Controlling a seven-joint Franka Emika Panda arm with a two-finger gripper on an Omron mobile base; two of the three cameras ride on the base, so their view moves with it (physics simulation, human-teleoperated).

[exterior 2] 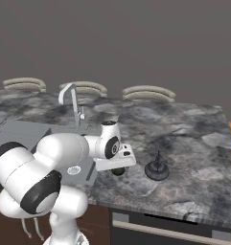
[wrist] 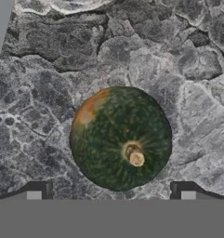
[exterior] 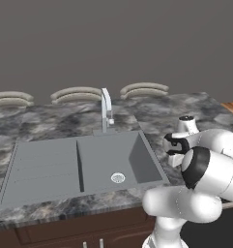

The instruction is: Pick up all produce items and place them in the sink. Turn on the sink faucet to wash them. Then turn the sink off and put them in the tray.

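Note:
A small round dark green produce item [wrist: 120,138] with an orange-red patch and a pale stem lies on the marble counter, right of the sink [exterior: 45,169]. My gripper [wrist: 111,195] hangs straight above it, open, its fingertips [wrist: 36,193] wide apart on either side and nothing between them. In the right base view the produce [exterior 2: 119,171] shows as a dark lump under my hand. The sink's deep basin holds just its white drain [exterior: 118,178]. The slim sink faucet [exterior: 106,109] stands behind the basin, with no water running. The tray is out of view.
A low, round dark object with a thin upright spike stands on the counter just right of the produce. Three rounded stool backs [exterior: 78,93] line the counter's far edge. An orange-brown corner [exterior: 232,107] shows at the far right.

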